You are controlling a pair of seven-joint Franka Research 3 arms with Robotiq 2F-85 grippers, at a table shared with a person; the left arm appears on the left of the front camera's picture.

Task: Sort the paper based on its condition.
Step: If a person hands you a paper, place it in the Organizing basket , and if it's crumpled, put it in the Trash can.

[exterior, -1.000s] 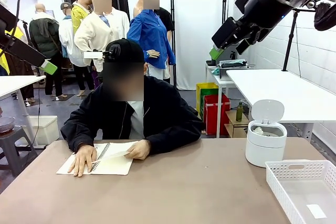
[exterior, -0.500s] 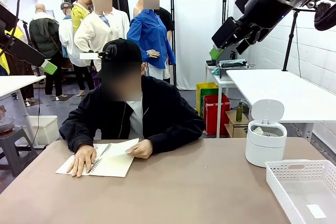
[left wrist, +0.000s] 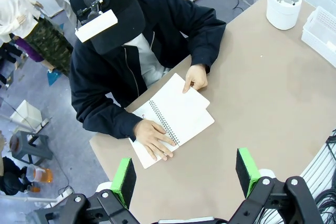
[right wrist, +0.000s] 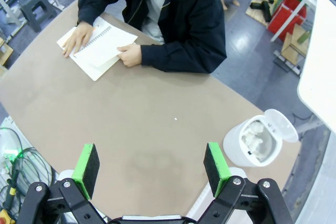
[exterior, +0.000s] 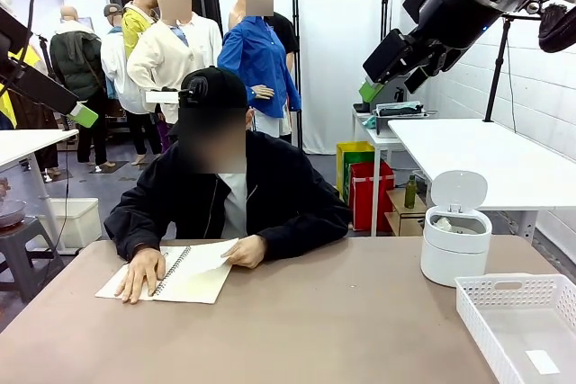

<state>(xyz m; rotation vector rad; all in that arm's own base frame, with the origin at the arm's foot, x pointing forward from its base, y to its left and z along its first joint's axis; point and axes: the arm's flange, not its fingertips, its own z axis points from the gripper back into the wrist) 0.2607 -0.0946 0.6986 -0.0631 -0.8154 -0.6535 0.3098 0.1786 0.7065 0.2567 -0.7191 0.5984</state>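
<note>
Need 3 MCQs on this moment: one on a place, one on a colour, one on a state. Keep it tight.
1. Where do the crumpled white paper lumps lie?
A. in the round white plastic bin
B. in the white slotted basket
C. on the spiral notebook

2. What colour are the pads of the right gripper?
A. red
B. green
C. blue

3. How is the bin's hinged lid?
A. shut
B. flipped open
C. lying on the table

Answers:
1. A, because the right wrist view looks down into the bin and shows the lumps inside.
2. B, because both pads at the fingertips are bright green.
3. B, because the lid stands up behind the bin's rim and leaves the mouth uncovered.
</note>
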